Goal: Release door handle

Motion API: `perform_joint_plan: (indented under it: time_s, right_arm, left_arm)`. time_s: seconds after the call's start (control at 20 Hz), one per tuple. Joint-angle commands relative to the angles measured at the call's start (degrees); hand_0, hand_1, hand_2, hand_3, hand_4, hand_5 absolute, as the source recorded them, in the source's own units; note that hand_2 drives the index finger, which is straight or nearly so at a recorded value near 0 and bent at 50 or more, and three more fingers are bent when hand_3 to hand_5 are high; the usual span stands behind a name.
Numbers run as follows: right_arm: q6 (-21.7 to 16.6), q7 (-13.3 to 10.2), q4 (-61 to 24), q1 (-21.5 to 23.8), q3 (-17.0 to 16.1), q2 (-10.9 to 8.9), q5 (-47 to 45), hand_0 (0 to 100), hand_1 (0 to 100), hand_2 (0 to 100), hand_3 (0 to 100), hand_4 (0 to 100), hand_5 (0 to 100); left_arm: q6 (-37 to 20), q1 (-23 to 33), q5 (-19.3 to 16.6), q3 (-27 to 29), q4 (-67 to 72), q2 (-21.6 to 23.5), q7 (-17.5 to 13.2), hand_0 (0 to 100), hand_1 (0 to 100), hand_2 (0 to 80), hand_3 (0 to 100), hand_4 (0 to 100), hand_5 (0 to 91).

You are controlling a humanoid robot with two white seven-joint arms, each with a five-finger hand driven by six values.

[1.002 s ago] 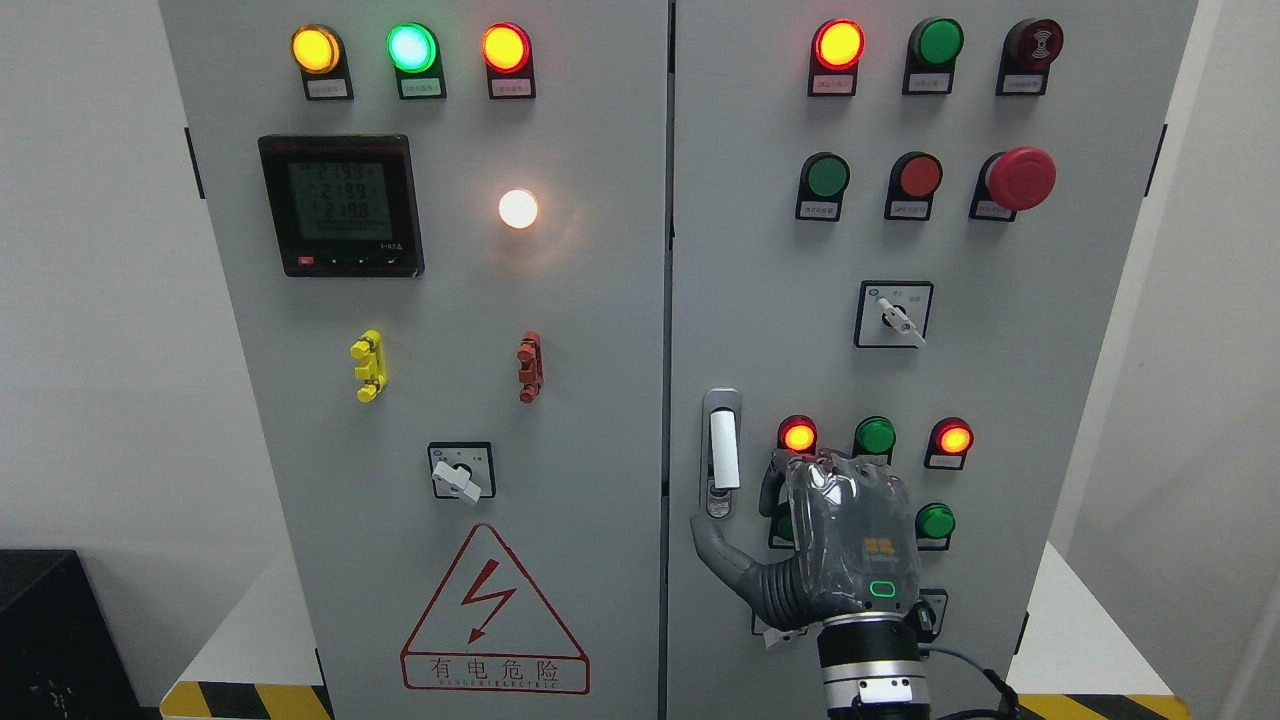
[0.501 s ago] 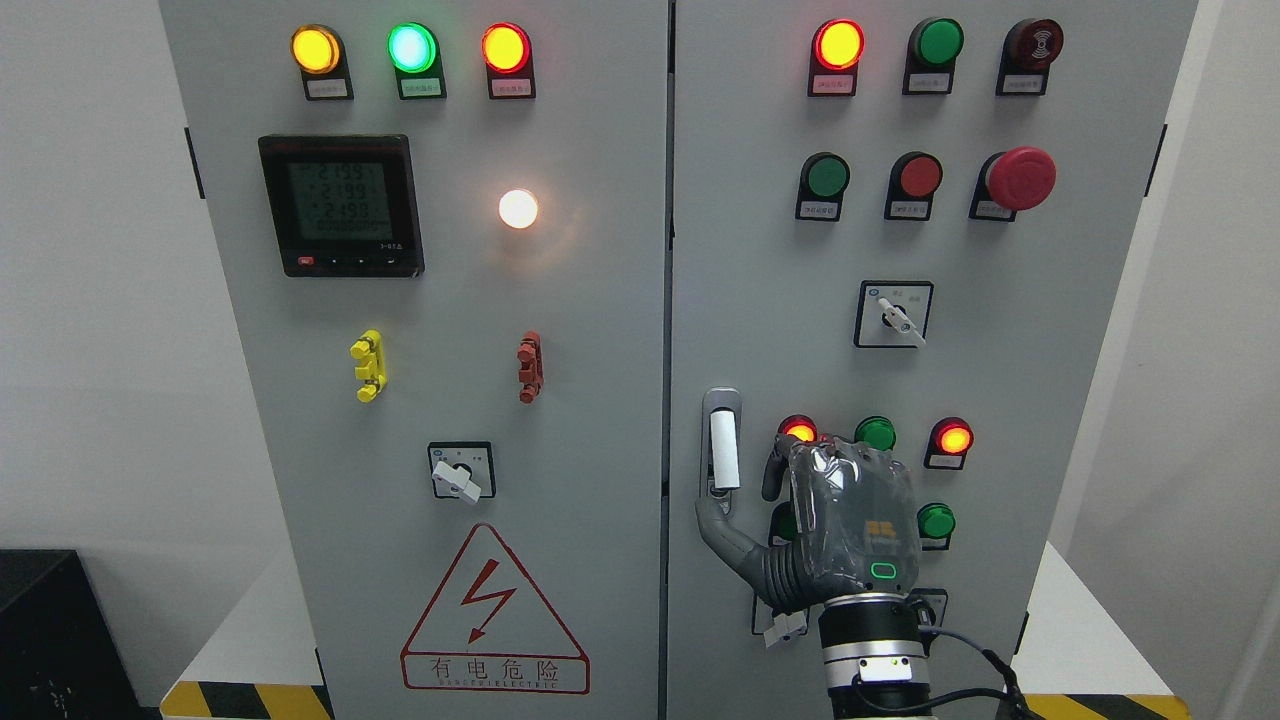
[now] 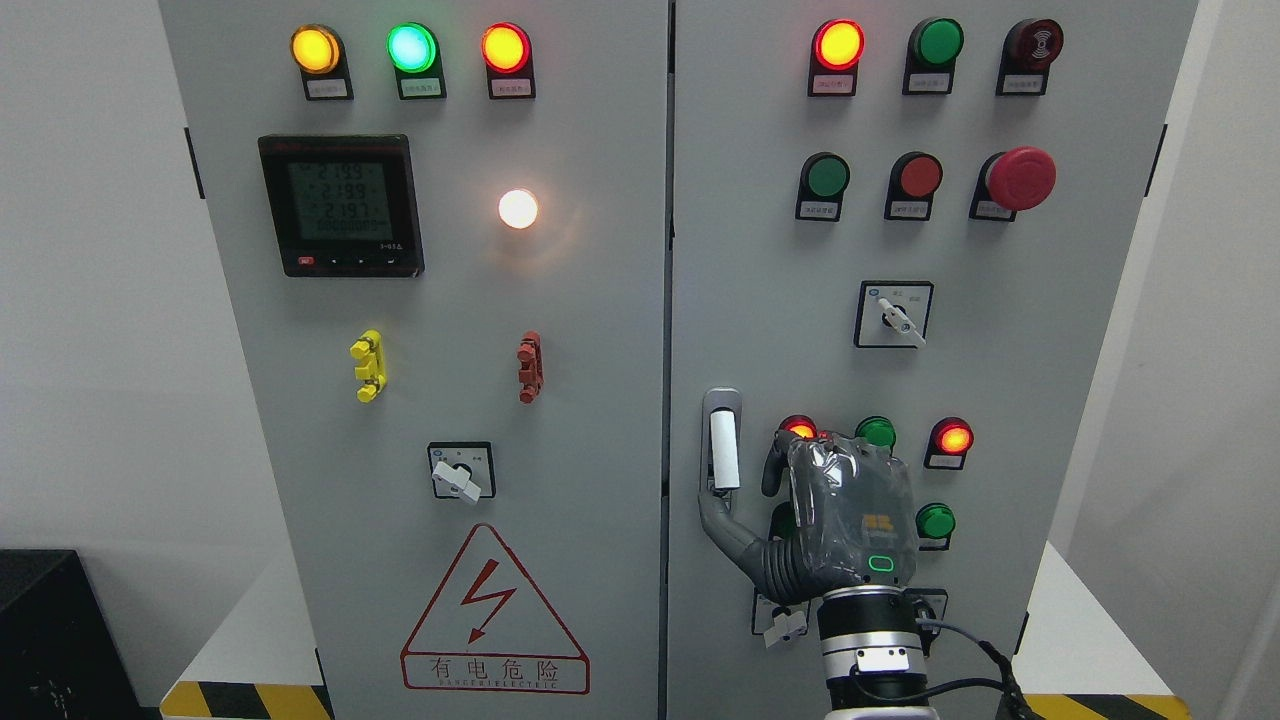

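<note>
Right hand beside the door handle on the grey control cabinet, not gripping it.

Taking the white door handle (image 3: 724, 450) as the landmark: far to its left on the left door sit the black meter display (image 3: 340, 205), a yellow clip (image 3: 368, 365) and a red clip (image 3: 529, 367), with a rotary switch (image 3: 461, 471) and the red warning triangle (image 3: 493, 610) lower left. The handle stands upright in its recess at the left edge of the right door. Just below it the thumb (image 3: 722, 525) of the right hand (image 3: 835, 525) reaches up to the recess's lower end; the other fingers are loosely curled just right of the handle, holding nothing. Further right glow two red lamps (image 3: 953, 438), and upper right is the red mushroom button (image 3: 1020, 178).
</note>
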Motion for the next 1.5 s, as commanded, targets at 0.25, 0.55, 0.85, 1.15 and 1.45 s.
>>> perform_joint_plan:
  time_s: [0.25, 0.55, 0.85, 1.15, 1.45]
  right_arm:
    - [0.0, 0.0, 0.7, -0.7, -0.2, 0.08, -0.3, 11, 46, 73, 100, 81, 73]
    - [0.0, 0.0, 0.7, -0.8, -0.3, 0.08, -0.3, 16, 45, 73, 100, 81, 73]
    - [0.1, 0.0, 0.7, -0.9, -0.4, 0.08, -0.3, 20, 44, 73, 100, 81, 73]
    - [0.1, 0.0, 0.7, -0.9, -0.9, 0.08, -0.3, 23, 45, 73, 100, 81, 73]
    - [0.5, 0.0, 0.7, -0.9, -1.2, 0.08, -0.4, 24, 46, 73, 100, 80, 73]
  left_arm:
    - [0.2, 0.0, 0.0, 0.0, 0.0, 0.0, 0.0, 0, 0, 4.4, 11, 0, 0.0]
    - [0.3, 0.0, 0.0, 0.0, 0.0, 0.0, 0.0, 0, 0, 4.5, 11, 0, 0.0]
    - [0.2, 0.0, 0.0, 0.0, 0.0, 0.0, 0.0, 0, 0, 4.6, 11, 0, 0.0]
    - [0.2, 0.0, 0.0, 0.0, 0.0, 0.0, 0.0, 0, 0, 4.6, 11, 0, 0.0]
    - [0.2, 0.0, 0.0, 0.0, 0.0, 0.0, 0.0, 0, 0, 4.7, 11, 0, 0.0]
